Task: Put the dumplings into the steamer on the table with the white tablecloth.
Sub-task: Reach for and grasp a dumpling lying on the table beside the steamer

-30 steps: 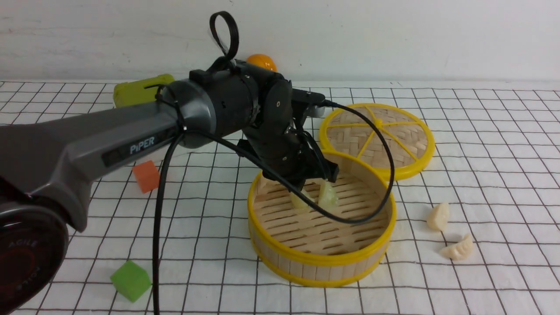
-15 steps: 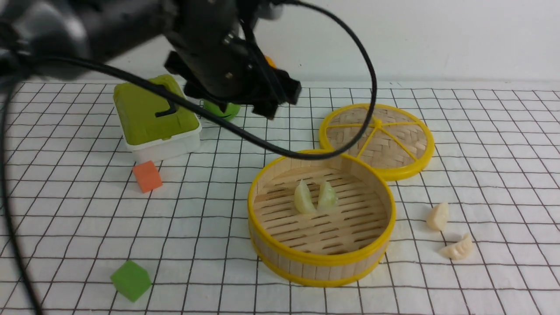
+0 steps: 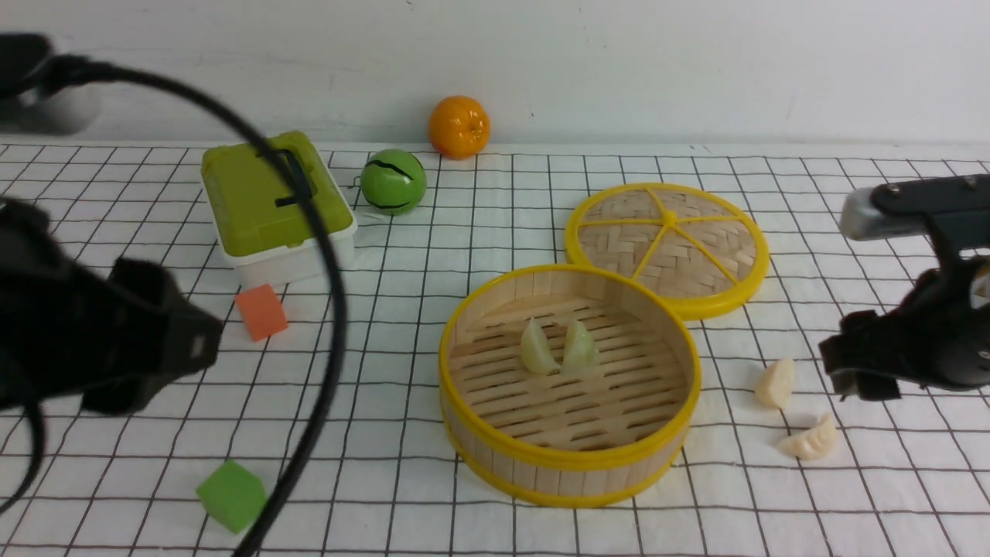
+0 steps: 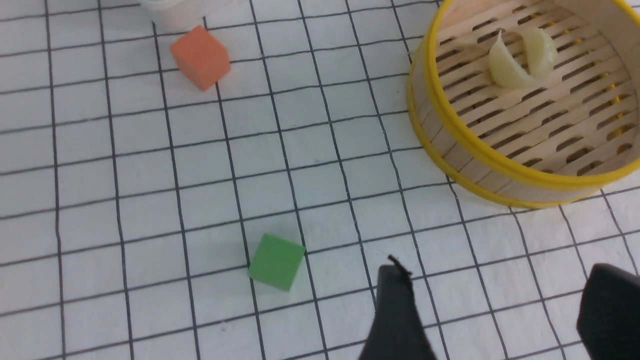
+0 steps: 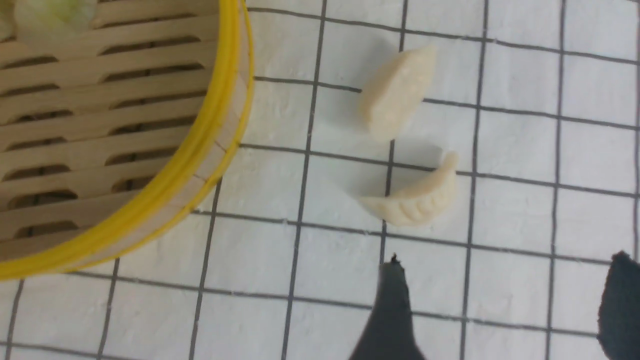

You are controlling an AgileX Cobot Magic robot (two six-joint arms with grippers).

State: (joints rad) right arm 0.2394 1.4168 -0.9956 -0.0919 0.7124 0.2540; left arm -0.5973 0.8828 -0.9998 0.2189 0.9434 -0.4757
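The steamer is a round bamboo basket with slatted floor, upright slat wall and glossy yellow rims; it stands on the white tablecloth, slightly wrinkled and gridded in thin black lines; two pale green dumplings, crescent-shaped and pleated, sit side by side on its floor; two cream dumplings lie on the cloth near its right side; the left gripper and right gripper both have black fingers spread wide, pinching nothing.
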